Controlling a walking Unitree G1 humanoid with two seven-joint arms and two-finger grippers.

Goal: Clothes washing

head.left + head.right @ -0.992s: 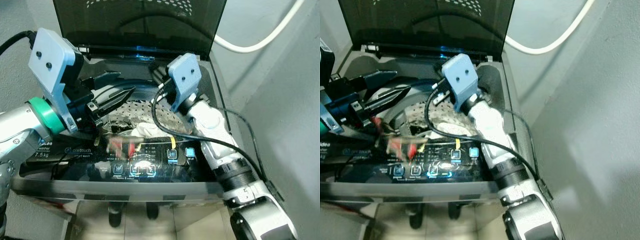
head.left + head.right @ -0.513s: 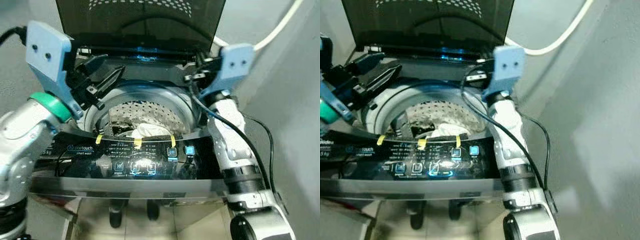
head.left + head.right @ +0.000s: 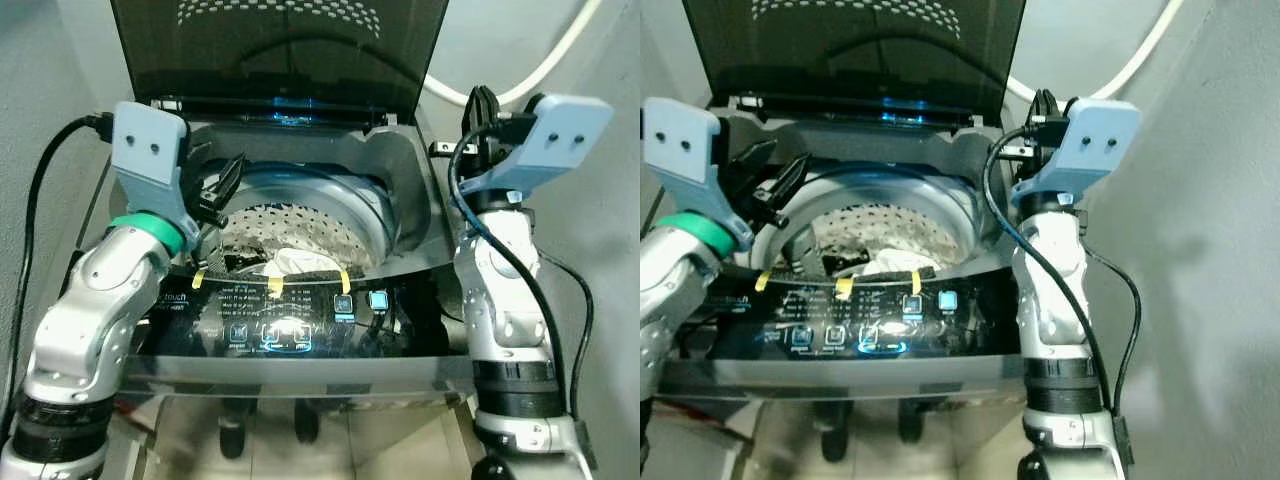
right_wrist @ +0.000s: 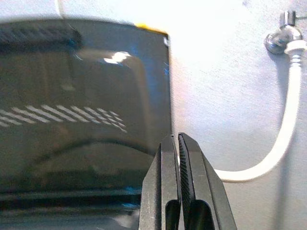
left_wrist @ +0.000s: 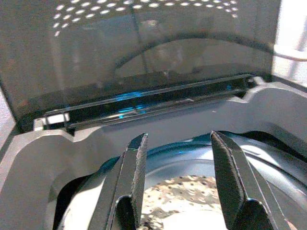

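Top-loading washing machine (image 3: 400,200) at frame centre, lid (image 3: 280,45) raised, white clothes (image 3: 295,262) in drum. Panel text "touch" (image 3: 172,298). Left hand (image 5: 177,158) wide above drum; right hand (image 4: 177,158) closed, empty, upper right.

Pale grey wall (image 3: 600,250) at 3 o'clock, white hose (image 3: 555,55) curving across it at 1 o'clock, metal tap (image 4: 278,38) above, light tiled floor (image 3: 330,450) at 6 o'clock

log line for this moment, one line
washer lid: open | drum: clothes inside | left gripper: open, over drum rim | right gripper: shut, empty, beside lid
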